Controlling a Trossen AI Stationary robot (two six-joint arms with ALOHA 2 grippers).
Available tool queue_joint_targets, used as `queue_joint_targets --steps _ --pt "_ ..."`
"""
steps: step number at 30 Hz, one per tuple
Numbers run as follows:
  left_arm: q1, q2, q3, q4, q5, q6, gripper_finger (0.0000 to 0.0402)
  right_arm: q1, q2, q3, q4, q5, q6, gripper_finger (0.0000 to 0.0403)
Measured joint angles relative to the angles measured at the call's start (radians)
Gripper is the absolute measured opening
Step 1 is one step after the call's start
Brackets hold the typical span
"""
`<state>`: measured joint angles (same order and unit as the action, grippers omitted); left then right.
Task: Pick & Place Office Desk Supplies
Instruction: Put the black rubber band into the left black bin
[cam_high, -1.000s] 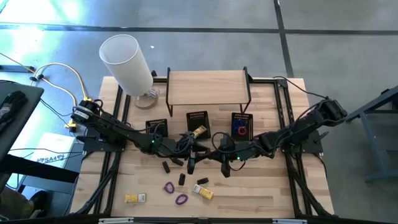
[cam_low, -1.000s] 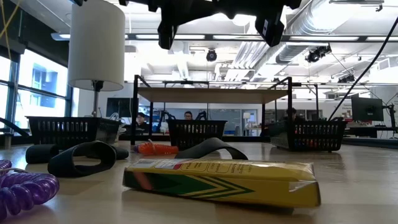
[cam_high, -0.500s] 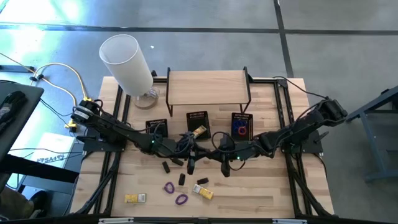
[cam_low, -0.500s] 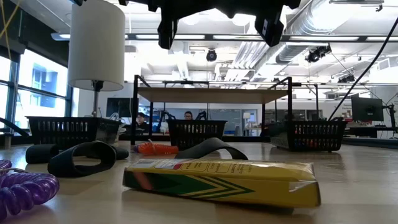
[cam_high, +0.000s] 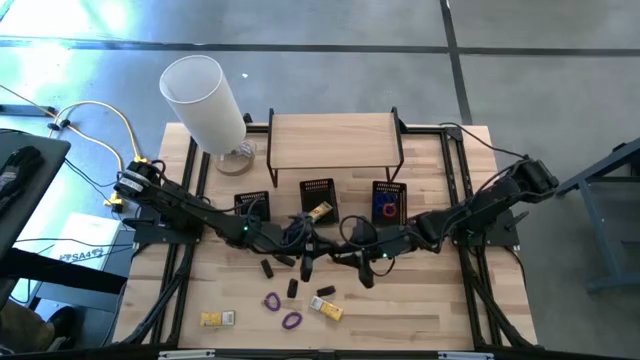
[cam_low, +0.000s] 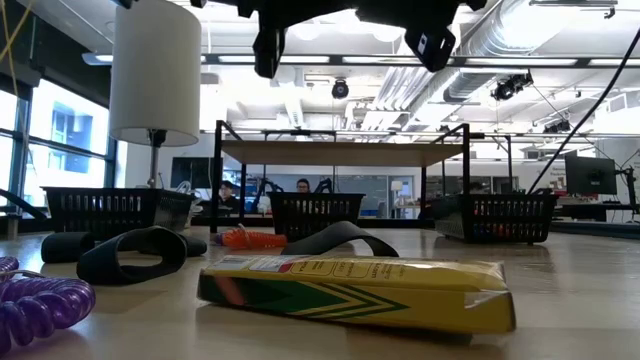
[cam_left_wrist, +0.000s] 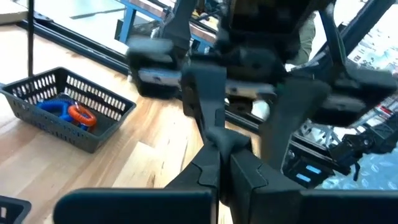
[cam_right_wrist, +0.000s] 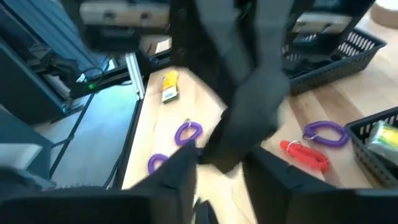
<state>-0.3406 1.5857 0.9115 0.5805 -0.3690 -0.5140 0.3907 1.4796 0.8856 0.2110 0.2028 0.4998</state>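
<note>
Left claw (cam_high: 308, 262) shut — mid-table, above supplies (cam_high: 293, 288)

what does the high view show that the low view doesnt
Only the high view shows the whole layout: both arms meeting mid-table, the blue and red loops in the right basket, and the small yellow item near the front edge. Only the low view shows the printing on the yellow box up close, the purple coil from the side, and the room behind the table. Both show the white cylinder, the wooden shelf and three black baskets.
</note>
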Motion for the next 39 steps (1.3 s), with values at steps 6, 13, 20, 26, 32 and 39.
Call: queue_joint_targets --steps 6,13,20,26,32,39 --pt "0.001 -0.001 0.0 -0.001 -0.002 0.021 0.0002 0.001 0.0 0.0 -0.001 -0.009 -0.003 0.0204" --pt "-0.009 -0.069 0.0 -0.125 0.001 0.046 0.0001 0.017 -0.005 0.0 0.002 -0.008 -0.007 0.0246" --pt "-0.009 -0.194 0.0 -0.324 -0.019 0.024 0.0001 0.016 -0.005 0.0 0.003 -0.004 -0.007 0.0248" --pt "-0.009 -0.352 0.011 -0.636 -0.166 -0.057 0.0001 0.016 -0.005 0.0 0.002 -0.004 -0.007 0.0248" --pt "-0.009 -0.475 0.011 -0.867 -0.241 -0.18 0.0001 0.015 -0.005 0.0 0.001 -0.004 -0.008 0.0248" --pt "0.04 -0.52 0.015 -1.142 -0.252 -0.322 0.0001 0.015 -0.005 0.0 -0.002 0.002 -0.008 0.0248"
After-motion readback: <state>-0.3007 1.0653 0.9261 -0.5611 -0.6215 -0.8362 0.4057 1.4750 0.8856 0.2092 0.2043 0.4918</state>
